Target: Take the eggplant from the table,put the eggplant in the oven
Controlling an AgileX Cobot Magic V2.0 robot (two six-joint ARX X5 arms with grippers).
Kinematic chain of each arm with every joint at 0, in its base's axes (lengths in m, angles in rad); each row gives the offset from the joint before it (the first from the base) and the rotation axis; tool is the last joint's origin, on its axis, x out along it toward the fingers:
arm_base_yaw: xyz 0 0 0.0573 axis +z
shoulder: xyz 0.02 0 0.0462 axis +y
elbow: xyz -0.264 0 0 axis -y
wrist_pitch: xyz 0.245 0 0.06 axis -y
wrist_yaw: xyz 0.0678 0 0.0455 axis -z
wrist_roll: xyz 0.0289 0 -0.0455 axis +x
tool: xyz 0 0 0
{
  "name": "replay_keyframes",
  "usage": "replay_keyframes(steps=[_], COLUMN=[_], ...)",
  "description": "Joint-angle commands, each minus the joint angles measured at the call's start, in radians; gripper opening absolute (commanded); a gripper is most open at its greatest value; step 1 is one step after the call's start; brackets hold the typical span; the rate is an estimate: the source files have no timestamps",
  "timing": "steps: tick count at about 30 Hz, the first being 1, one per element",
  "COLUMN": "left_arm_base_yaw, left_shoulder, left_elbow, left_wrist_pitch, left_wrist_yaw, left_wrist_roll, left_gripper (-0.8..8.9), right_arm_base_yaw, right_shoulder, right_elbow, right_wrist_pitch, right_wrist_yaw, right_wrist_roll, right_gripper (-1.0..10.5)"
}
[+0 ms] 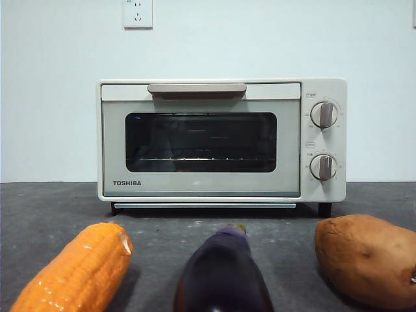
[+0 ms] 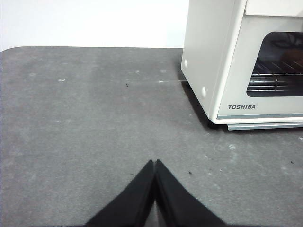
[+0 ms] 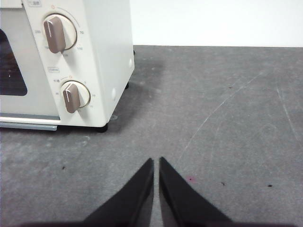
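Observation:
The dark purple eggplant lies on the grey table at the front centre, its stem end pointing at the oven. The cream Toshiba oven stands behind it with its door closed, and the wire rack shows through the glass. My left gripper is shut over bare table, to the left of the oven. My right gripper is shut too, over bare table to the right of the oven. Neither gripper shows in the front view.
An orange corn cob lies left of the eggplant. A brown sweet potato lies to its right. A white wall with a socket stands behind the oven.

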Motion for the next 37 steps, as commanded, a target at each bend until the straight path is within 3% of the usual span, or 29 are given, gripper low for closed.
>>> replay_keyframes(steps=[1,5,10,13,21,29,37], left_arm_base_yaw=[0.001,0.001,0.001,0.001,0.001,0.001,0.001], left_shoulder=[-0.001,-0.001,-0.001,-0.001,0.008,0.097,0.286], left_elbow=[-0.012,-0.012,-0.012,-0.012,0.029,0.146,0.323], left_wrist_pitch=[0.003,0.004,0.004,0.003,-0.038,-0.085,-0.089], left_wrist_yaw=[0.0,0.008,0.038,0.041,0.048,0.059,0.108], left_wrist_roll=[0.002,-0.092,-0.375,-0.465,-0.527,-0.523,-0.438], left_gripper=[0.06,0.06,0.06,0.06,0.06,0.06,0.06], right_arm_base_yaw=[0.002,0.002,0.002,0.002,0.002,0.002,0.002], right_shoulder=[-0.002,-0.002,-0.002,-0.002,-0.001,0.019,0.15], right_elbow=[-0.005,-0.003,-0.001,-0.001,0.042,0.191,0.417], right_wrist_pitch=[0.01,0.01,0.014,0.017,-0.035,-0.121,-0.219], right_wrist_yaw=[0.0,-0.002,-0.042,-0.069,-0.086,-0.081,-0.082], right_wrist_roll=[0.023,0.084,0.249,0.291,0.404,0.402,0.335], right_gripper=[0.0,0.0,0.0,0.0,0.0,0.0,0.0])
